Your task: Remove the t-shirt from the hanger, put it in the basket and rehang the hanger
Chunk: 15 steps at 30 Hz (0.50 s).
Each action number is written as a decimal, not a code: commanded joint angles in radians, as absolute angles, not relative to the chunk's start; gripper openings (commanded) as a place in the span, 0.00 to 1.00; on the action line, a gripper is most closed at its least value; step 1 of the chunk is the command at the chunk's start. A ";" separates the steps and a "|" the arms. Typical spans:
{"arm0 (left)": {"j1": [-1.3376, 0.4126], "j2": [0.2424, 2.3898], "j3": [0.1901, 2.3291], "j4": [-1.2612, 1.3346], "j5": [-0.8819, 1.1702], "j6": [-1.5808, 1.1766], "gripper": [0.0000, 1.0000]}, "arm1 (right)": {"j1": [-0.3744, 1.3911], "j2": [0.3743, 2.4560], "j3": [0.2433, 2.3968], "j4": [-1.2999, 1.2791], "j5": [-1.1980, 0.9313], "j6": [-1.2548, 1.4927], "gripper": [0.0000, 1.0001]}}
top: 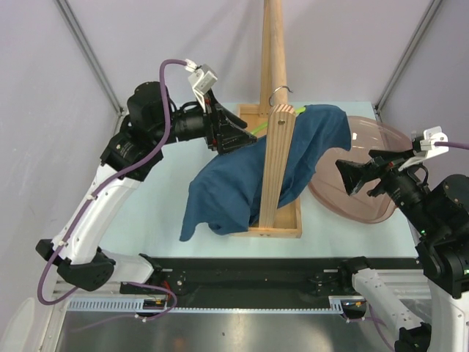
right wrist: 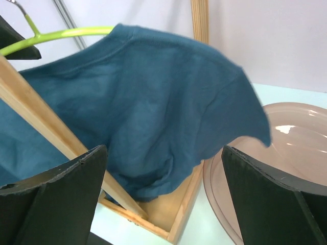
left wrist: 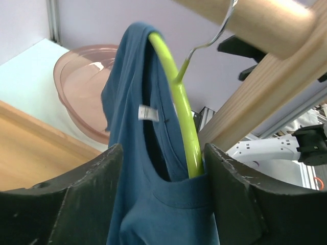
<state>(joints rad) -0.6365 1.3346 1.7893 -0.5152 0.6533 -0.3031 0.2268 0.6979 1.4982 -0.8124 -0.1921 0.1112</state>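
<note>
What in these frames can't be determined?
- Top external: hanger mostly hidden under the t-shirt and behind the wooden stand.
- Left wrist: whether the left gripper actually pinches cloth; contact is cut off below.
- Right wrist: bowl cropped at the edge.

Wooden pole stand (top: 277,139) rising from a shallow wooden tray base (top: 282,229) on a pale table (top: 157,213). Just right of the base, a wide pinkish translucent bowl (top: 366,192) (tilted, rim near the tray's edge).

Pale table (top: 154,220): wooden stand base (top: 282,229), pink bowl (top: 381,139).
</note>
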 commanded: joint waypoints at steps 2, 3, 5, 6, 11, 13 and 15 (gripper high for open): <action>-0.649 1.292 1.729 -0.514 0.585 -0.279 0.62 | 0.224 0.663 1.479 -0.831 -0.190 0.097 1.00; -0.650 1.292 1.730 -0.529 0.577 -0.273 0.59 | 0.224 0.658 1.474 -0.831 -0.192 0.094 0.99; -0.650 1.298 1.733 -0.538 0.563 -0.270 0.49 | 0.224 0.652 1.459 -0.831 -0.193 0.091 1.00; -0.650 1.302 1.733 -0.540 0.561 -0.265 0.46 | 0.222 0.649 1.456 -0.833 -0.192 0.091 1.00; -0.652 1.316 1.746 -0.537 0.551 -0.268 0.24 | 0.224 0.635 1.428 -0.842 -0.175 0.084 1.00; -0.650 1.315 1.753 -0.532 0.534 -0.270 0.13 | 0.224 0.630 1.425 -0.845 -0.178 0.086 1.00; -0.652 1.315 1.764 -0.531 0.517 -0.271 0.08 | 0.222 0.627 1.427 -0.850 -0.176 0.084 1.00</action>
